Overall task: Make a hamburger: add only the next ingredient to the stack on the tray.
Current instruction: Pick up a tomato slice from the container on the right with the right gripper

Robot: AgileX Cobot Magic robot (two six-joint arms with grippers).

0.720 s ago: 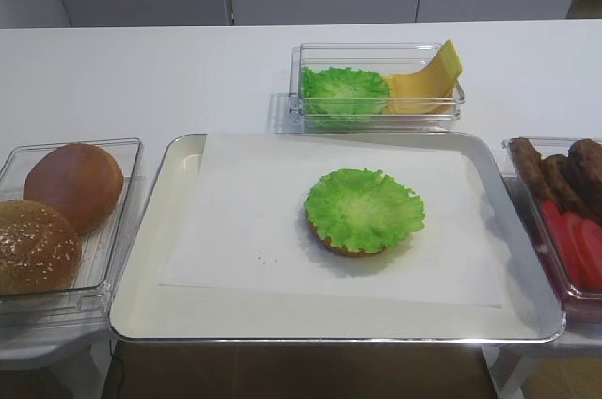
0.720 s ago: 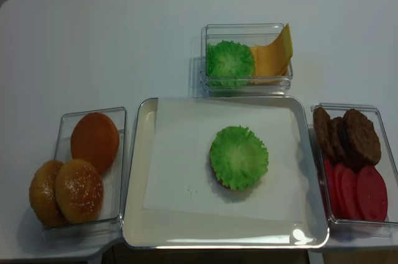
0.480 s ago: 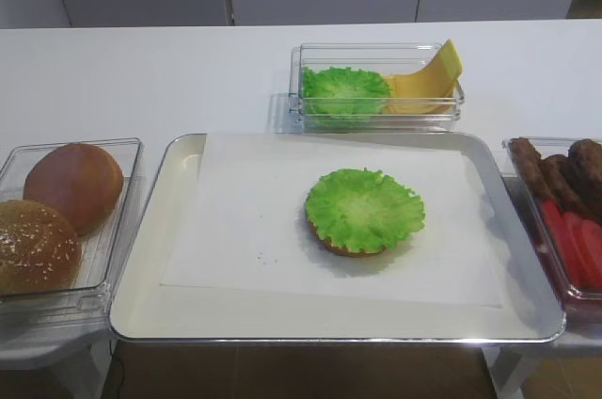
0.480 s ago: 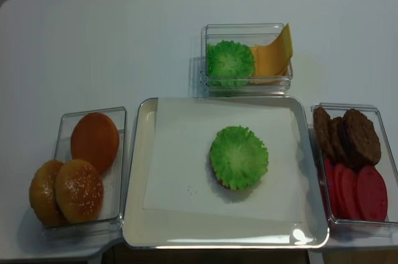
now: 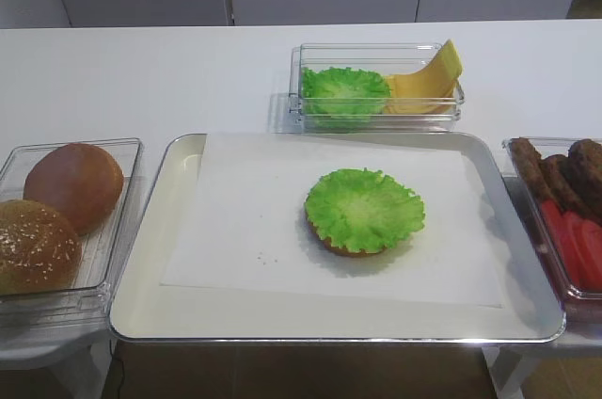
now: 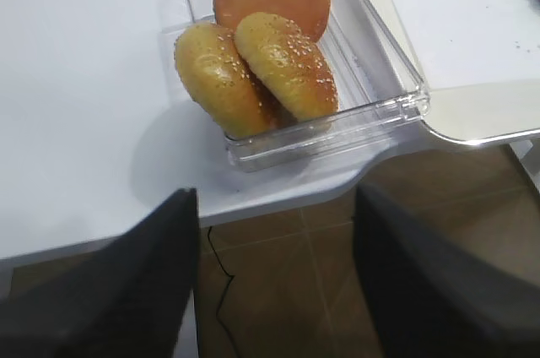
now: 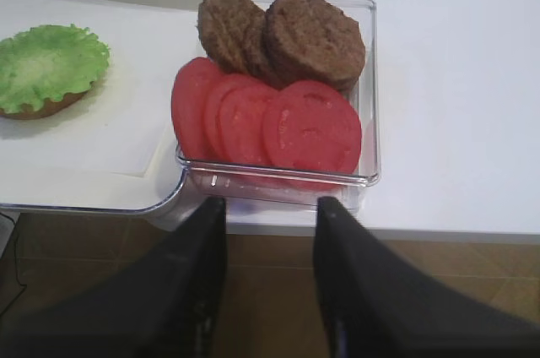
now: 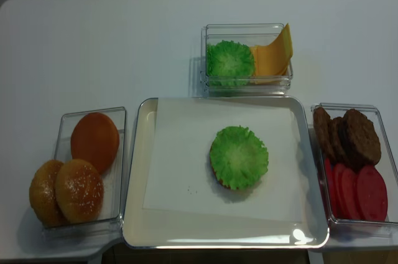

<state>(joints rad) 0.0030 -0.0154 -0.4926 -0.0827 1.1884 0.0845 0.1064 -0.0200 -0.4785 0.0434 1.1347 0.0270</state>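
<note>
On the tray [image 8: 135, 170], near the middle of its white paper sheet [image 8: 180, 158], sits the stack [image 8: 239, 157]: green lettuce leaf on top, the bun half under it mostly hidden, only a brown edge showing in the first high view. Right of the tray, touching its rim, a clear bin [image 7: 368, 79] holds the tomato slices [image 7: 311, 129], overlapped in a row so only the near one shows whole; three patties [image 7: 314, 35] lie behind them. In the first high view this bin is cut off by the frame edge. Neither arm shows in the high views. Right gripper [image 7: 268, 278] hangs above and past the table edge in front of the tomato bin, jaws parted, nothing between them, touching nothing. Left gripper [image 6: 274, 282] off the table's front edge left of the tray, near the bun bin [image 6: 396, 79], jaws wide apart, empty; fingertips blurred. Behind the tray, another bin [image 8: 247, 58] with a lone lettuce leaf [image 8: 229, 62] and cheese slice [image 8: 273, 58]
</note>
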